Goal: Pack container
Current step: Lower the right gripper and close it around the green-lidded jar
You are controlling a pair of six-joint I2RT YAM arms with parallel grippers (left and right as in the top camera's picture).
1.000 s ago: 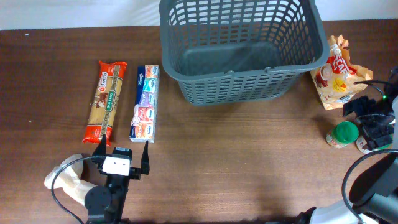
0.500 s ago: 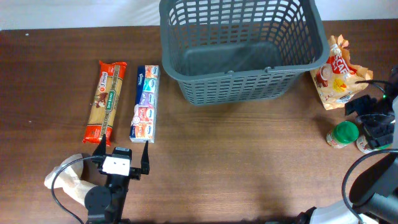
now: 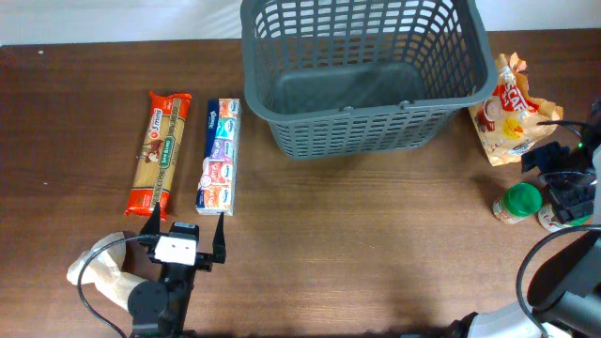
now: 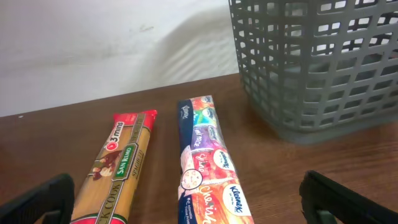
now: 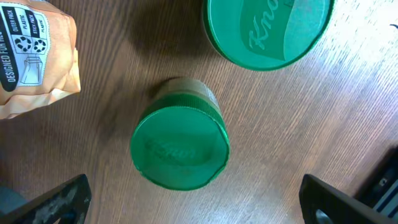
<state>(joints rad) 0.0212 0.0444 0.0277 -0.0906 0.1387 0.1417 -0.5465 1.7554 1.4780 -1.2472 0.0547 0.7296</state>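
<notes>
Brown wood table (image 3: 376, 244) holds the big dark grey plastic basket (image 3: 366, 122), empty, far back. The left gripper (image 3: 185, 228) and right gripper (image 5: 199, 205) gape wide, holding nothing. The small round green-lidded jar (image 5: 180, 149) under the right gripper could tip if pinched crookedly.

The left arm (image 3: 150, 300) comes in from the near edge on the left side. Its white wrist (image 3: 176, 249) carries the left gripper (image 3: 186, 220), which sits low and level and points away from the arm's base. Its two dark fingers (image 4: 38, 200) are spread wide, one at each lower corner of the wrist view, and grip nothing. The right arm (image 3: 577, 305) runs along the right edge to the right gripper (image 3: 566, 188), which points straight down. Its fingers (image 5: 57, 200) are likewise spread wide and grip nothing.
</notes>
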